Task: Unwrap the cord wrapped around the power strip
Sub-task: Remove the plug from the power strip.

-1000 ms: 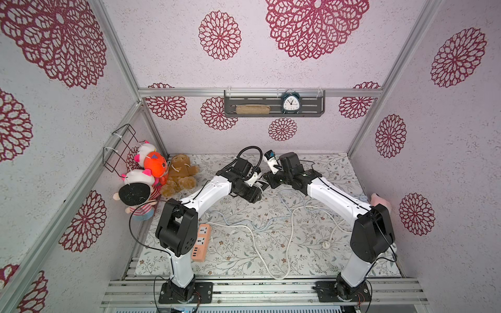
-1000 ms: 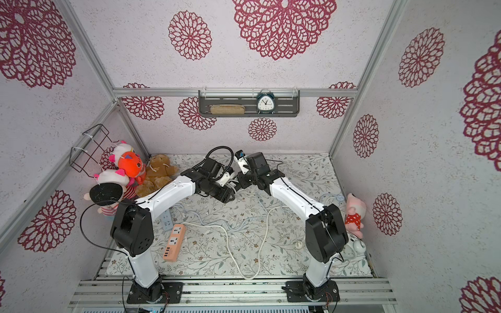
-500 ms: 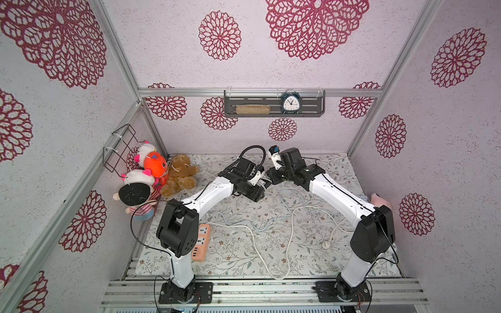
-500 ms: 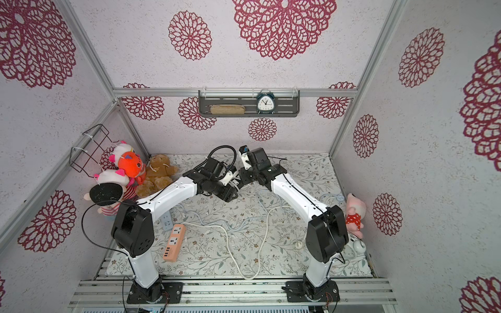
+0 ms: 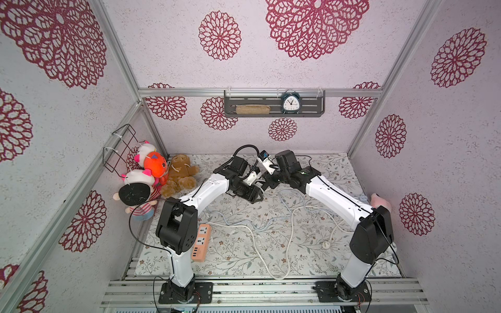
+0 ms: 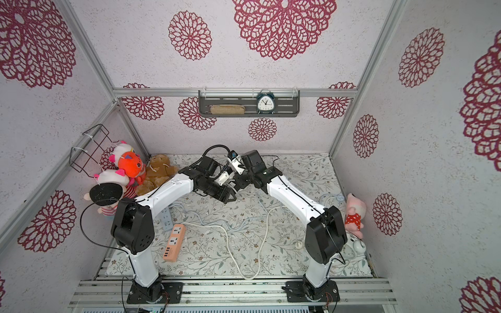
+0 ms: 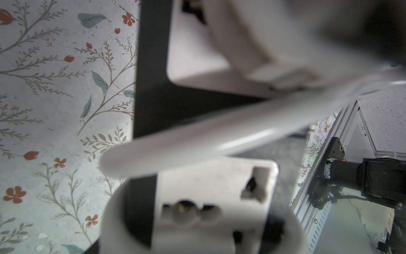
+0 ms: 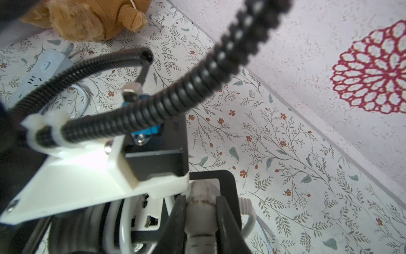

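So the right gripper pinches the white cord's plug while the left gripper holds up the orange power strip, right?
No: the left gripper holds a white power strip, per the left wrist view; the orange power strip lies on the mat. The rest holds.

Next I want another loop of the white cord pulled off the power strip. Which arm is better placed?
Right. Its fingers pinch the white cord's plug beside the black-framed white power strip, which the left arm seems to be steadying.

Pale walls [image 5: 257, 73] bear red flower prints; a grey shelf [image 5: 273, 115] hangs above the floral mat [image 5: 311, 260].
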Robot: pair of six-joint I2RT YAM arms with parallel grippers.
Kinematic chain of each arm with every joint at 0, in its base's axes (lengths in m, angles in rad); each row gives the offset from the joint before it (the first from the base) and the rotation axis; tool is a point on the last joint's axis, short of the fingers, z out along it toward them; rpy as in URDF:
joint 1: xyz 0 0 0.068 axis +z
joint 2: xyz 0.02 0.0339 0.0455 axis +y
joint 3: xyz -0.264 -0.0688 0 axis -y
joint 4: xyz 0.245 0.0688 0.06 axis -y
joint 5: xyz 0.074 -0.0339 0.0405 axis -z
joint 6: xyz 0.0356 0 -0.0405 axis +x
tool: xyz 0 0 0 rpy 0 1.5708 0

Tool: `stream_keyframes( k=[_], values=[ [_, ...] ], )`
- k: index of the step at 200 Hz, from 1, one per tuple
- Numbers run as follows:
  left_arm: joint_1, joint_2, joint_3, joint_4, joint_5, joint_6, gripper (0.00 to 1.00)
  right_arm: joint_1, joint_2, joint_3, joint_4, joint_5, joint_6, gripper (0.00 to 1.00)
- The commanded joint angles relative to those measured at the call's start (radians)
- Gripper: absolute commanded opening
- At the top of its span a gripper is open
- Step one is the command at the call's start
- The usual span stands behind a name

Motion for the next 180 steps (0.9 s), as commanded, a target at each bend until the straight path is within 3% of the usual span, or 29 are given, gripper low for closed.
stream_keyframes(
  k=[1,16,47,60,70,113,135,159,180],
  values=[
    [0.049,0.023,-0.008,-0.106,-0.099,-0.07,0.0,-0.024,-0.136,0.031,0.131,-0.001,-0.007,0.0],
    [0.046,0.017,-0.015,-0.101,-0.124,-0.073,0.0,-0.06,-0.134,0.032,0.156,-0.015,0.118,0.0],
    [0.03,0.03,0.002,-0.135,-0.206,-0.062,0.0,-0.177,-0.122,0.037,0.167,-0.074,0.505,0.0],
    [0.028,0.037,0.011,-0.151,-0.211,-0.056,0.0,-0.207,-0.133,0.019,0.206,-0.127,0.568,0.0],
    [0.028,0.039,0.013,-0.156,-0.203,-0.052,0.0,-0.199,-0.137,0.022,0.22,-0.139,0.516,0.0],
    [0.031,0.062,0.06,-0.191,-0.158,-0.031,0.0,-0.085,-0.129,0.072,0.075,-0.146,0.047,0.0],
    [0.034,0.065,0.077,-0.201,-0.116,-0.025,0.0,-0.024,-0.141,0.042,0.032,-0.063,-0.162,0.0],
    [0.041,0.065,0.079,-0.198,-0.079,-0.023,0.0,0.003,-0.169,-0.006,0.05,-0.04,-0.267,0.0],
    [0.044,0.065,0.079,-0.198,-0.085,-0.029,0.0,-0.008,-0.165,-0.008,0.073,0.017,-0.224,0.0]
  ],
)
